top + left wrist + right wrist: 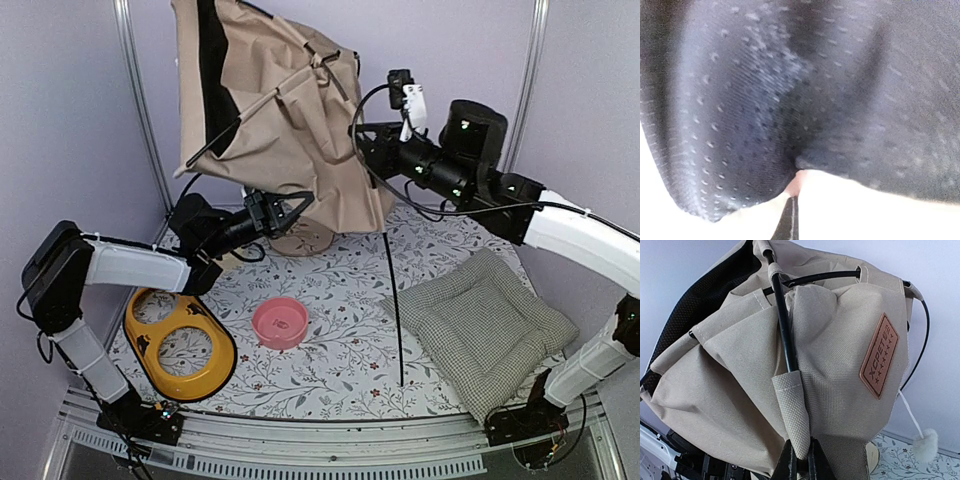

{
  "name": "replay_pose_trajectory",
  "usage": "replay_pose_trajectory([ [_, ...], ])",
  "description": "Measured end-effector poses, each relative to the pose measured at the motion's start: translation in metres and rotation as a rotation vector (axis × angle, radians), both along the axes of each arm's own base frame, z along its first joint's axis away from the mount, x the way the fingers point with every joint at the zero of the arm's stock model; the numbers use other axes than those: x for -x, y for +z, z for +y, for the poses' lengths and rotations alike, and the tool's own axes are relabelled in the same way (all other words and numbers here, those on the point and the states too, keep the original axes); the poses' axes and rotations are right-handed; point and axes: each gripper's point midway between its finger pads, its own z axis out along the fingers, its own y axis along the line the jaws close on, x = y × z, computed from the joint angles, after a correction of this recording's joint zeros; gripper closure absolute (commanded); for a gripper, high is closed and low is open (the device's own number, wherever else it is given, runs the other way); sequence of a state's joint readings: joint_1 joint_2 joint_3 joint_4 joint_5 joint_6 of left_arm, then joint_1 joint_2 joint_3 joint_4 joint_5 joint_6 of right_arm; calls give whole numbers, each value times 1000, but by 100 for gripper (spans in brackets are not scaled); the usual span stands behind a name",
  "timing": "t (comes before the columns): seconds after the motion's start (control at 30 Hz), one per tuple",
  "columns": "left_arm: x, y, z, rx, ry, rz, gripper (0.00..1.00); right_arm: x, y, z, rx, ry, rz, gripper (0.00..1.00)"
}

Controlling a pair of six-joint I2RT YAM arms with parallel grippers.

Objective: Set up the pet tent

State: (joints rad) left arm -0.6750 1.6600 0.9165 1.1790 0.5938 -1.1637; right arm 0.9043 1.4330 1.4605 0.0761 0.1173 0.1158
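**A:** Where is the tent?

**B:** It hangs crumpled above the back of the table, near the rear wall, and stands on nothing. The right gripper is clenched on the tip of the beige sleeve that a black pole runs into.

**A:** That looks like a thin hold.

**B:** It is. The pinch is on the sleeve with the pole inside it. If the bent pole pushes back, the sleeve could slide out of the jaws and the whole bundle would drop, probably towards the pink bowl.

**A:** What about the left gripper?

**B:** It sits at the lower hem, pressed against the black lining. From above the fingers look shut, but the wrist view is filled with mesh, so I cannot tell whether it grips anything. My worry there is a fingertip catching in the mesh and tearing or dragging it.

**A:** Anything else?

**B:** A loose pole hangs down with its end on the table, just beside the cushion. If the arms swing the tent sideways, that end could snag the cushion or flex and whip. Pulling the two arms apart too hard could also draw the pole out of its sleeve.
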Motion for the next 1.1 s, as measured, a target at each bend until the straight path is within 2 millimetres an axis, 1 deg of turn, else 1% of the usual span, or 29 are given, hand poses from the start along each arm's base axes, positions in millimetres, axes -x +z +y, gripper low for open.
replay_pose_trajectory([
  [0.03,-3,-16,9,-7,13,39,100,-4,-14,14,16,6,13,100],
  [0.1,-7,-55,29,-30,51,138,100,-13,-43,41,47,15,39,100],
  [0.13,-8,-72,38,-43,69,185,100,-18,-61,52,70,19,60,100],
  [0.17,-7,-88,46,-60,84,231,100,-22,-75,60,88,20,78,100],
  [0.27,-8,-124,67,-101,136,344,100,-37,-120,82,132,18,132,100],
  [0.3,-9,-134,74,-115,159,380,100,-41,-130,88,137,14,141,100],
  [0.37,-14,-148,86,-141,207,433,100,-49,-140,96,136,6,149,100],
  [0.43,-18,-151,94,-156,246,452,100,-54,-141,102,124,-4,148,100],
  [0.5,-21,-149,99,-174,279,450,100,-57,-135,103,104,-17,139,100],
  [0.63,-27,-141,101,-225,324,424,100,-60,-128,100,78,-43,123,100],
  [0.73,-33,-134,98,-270,338,394,100,-61,-121,97,60,-59,110,100],
  [0.8,-37,-123,91,-306,334,354,100,-59,-115,90,44,-69,96,100],
  [0.87,-38,-106,79,-334,314,297,100,-53,-104,77,24,-85,77,100],
  [0.93,-36,-82,61,-366,278,224,100,-46,-87,61,1,-103,49,100],
  [1.0,-28,-50,40,-379,231,130,100,-38,-63,44,-31,-120,11,100],
  [1.07,-14,-13,21,-373,177,24,100,-28,-36,24,-68,-143,-32,100],
  [1.1,-8,2,14,-366,155,-19,100,-22,-23,13,-83,-154,-54,100],
])
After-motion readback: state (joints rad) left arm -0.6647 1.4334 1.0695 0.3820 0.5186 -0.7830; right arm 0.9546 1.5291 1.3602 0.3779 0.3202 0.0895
